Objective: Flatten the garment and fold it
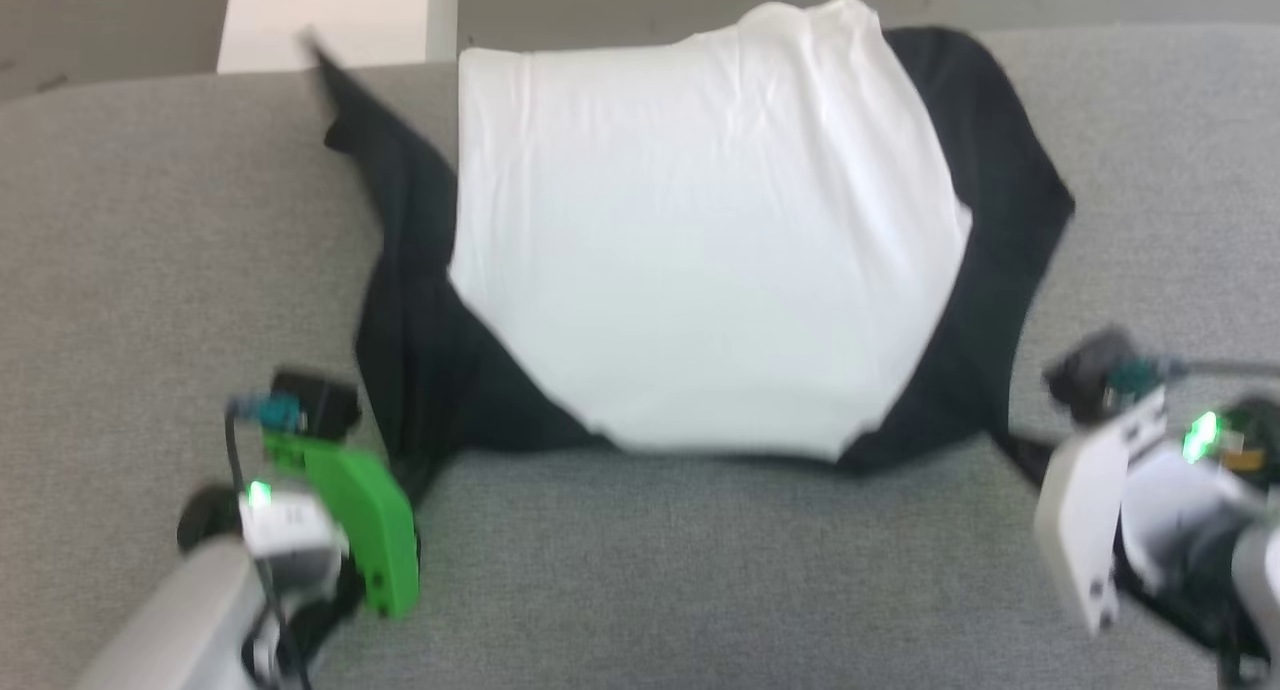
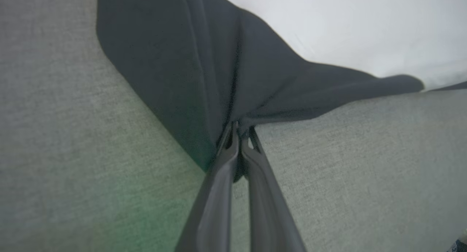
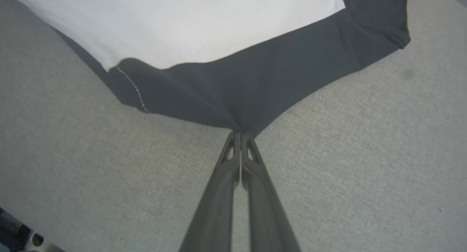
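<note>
Across the grey cloth-covered tabletop (image 1: pixel 640 590) the garment (image 1: pixel 700 250) lies spread in the middle. It is white in the centre and black at both flanks, and its far end reaches the tabletop's back edge. The head view is blurred, and I can make out no print on the upper face. A white box (image 1: pixel 330 20) stands beyond the far left corner, near one black tip.

Left gripper (image 2: pixel 239 129): jaws pinched tight on a gathered corner of black cloth at the garment's near left. Right gripper (image 3: pixel 240 135): jaws likewise clamped on black cloth at the near right. Creases fan out from both pinches.

Handling, my judgement:
- Light, limp knit with no stiffness; it drapes and bunches readily.
- Likely some drag on the woven surface, so pulls want to be low and even.
- Not fragile.
- Best holds are seams, cuffs and hem corners, taken in pairs, never mid-panel.
</note>
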### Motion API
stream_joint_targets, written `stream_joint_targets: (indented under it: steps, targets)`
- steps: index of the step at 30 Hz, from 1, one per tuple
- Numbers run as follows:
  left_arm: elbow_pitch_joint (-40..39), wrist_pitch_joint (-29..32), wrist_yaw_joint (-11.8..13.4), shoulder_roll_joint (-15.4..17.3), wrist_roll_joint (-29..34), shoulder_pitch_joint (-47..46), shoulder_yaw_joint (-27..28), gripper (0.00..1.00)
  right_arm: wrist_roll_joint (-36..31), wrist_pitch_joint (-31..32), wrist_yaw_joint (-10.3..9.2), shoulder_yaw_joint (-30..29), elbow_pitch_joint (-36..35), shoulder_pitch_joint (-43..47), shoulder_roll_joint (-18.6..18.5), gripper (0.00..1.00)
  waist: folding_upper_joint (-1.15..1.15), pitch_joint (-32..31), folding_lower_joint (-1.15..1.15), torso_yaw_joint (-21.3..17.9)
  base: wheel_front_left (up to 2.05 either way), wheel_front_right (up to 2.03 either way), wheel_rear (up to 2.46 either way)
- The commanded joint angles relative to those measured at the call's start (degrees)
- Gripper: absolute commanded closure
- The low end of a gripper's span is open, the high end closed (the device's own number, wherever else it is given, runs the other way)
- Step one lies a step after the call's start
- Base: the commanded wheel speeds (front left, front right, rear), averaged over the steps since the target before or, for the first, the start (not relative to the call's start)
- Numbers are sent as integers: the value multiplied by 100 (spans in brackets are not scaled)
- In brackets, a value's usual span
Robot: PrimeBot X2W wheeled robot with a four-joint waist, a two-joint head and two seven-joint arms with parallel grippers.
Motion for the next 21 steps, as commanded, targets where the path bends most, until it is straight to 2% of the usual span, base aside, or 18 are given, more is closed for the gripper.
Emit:
stream_joint_targets:
  steps: [1, 8, 14, 21]
  targets:
    - [-125, 67, 125, 120, -87, 319, -1, 100, -65, 154, -11, -98, -143, 301, 80, 100, 48, -215, 1, 35, 0, 0, 0]
    - [-749, 114, 589, 307, -371, 1409, 35, 100, -201, 1080, -11, -601, -768, 1713, 576, 100, 48, -478, 1, 113, 0, 0, 0]
    - [-1026, 259, 870, 400, -626, 2178, -30, 100, -313, 1736, -11, -1061, -1085, 2583, 1043, 100, 48, -592, 1, 168, 0, 0, 0]
    - [-1171, 482, 1087, 353, -805, 2628, -191, 100, -496, 1708, -11, -1410, -815, 3054, 1557, 100, 48, -658, 1, 250, 0, 0, 0]
